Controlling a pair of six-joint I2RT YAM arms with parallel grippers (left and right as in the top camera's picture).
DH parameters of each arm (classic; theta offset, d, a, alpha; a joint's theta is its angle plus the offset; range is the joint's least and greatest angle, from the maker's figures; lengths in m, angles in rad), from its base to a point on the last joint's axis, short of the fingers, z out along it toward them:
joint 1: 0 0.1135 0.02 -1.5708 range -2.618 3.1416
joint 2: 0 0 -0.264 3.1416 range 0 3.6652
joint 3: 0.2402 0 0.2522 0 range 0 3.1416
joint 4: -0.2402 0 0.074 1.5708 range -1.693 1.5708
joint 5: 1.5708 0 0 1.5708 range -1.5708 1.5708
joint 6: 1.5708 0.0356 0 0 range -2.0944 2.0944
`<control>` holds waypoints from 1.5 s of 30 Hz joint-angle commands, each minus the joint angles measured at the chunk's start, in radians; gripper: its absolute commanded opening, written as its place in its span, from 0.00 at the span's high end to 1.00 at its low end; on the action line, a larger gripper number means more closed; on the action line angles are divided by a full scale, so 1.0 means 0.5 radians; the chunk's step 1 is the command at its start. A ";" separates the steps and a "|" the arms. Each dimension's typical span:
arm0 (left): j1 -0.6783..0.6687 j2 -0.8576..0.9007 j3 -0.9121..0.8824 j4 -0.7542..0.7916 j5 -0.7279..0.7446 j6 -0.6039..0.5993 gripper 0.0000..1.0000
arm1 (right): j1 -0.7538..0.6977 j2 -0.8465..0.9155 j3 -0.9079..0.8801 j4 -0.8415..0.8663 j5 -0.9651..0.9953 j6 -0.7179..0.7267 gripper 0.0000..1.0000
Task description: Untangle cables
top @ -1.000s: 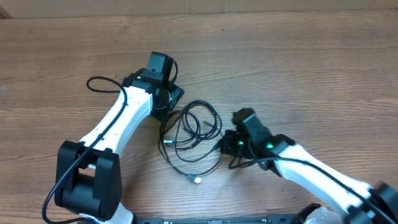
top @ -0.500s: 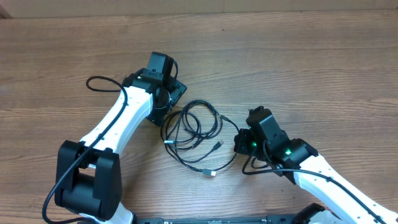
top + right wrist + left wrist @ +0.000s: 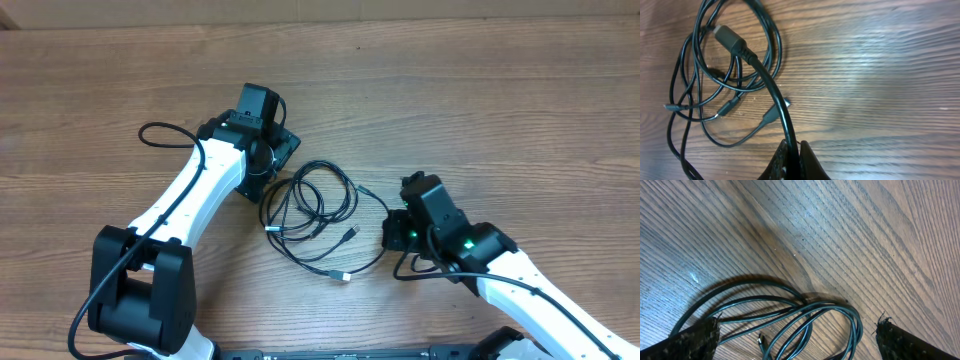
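Note:
The cables (image 3: 312,205) are thin black cords lying in a loose tangle of loops on the wooden table between the arms, with small plugs (image 3: 343,277) at the loose ends. My left gripper (image 3: 272,170) is open at the tangle's left edge; in the left wrist view its fingers (image 3: 797,342) straddle several cable loops (image 3: 805,312) without holding them. My right gripper (image 3: 392,228) is at the tangle's right side. In the right wrist view it (image 3: 792,152) is shut on one cable (image 3: 767,80) whose plug end (image 3: 727,37) sticks out ahead.
The table (image 3: 500,110) is brown wood. A thicker black wire (image 3: 160,131) of the left arm loops out at the left. The table's far edge (image 3: 330,22) runs along the top.
My right gripper has moved right and slightly up with the cable in it, drawing one strand and its plug out of the tangle. The left arm has not moved.

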 commanded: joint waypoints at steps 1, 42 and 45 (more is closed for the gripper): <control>-0.014 0.028 -0.003 0.002 -0.043 0.024 0.01 | -0.076 -0.143 0.121 -0.114 0.137 -0.085 0.96; -0.011 0.028 -0.003 0.060 -0.108 0.117 0.01 | -0.156 -0.188 0.119 -0.019 0.242 -0.077 0.00; -0.011 0.028 -0.003 0.061 -0.094 0.229 0.00 | -0.156 -0.188 0.119 -0.019 0.242 -0.078 0.00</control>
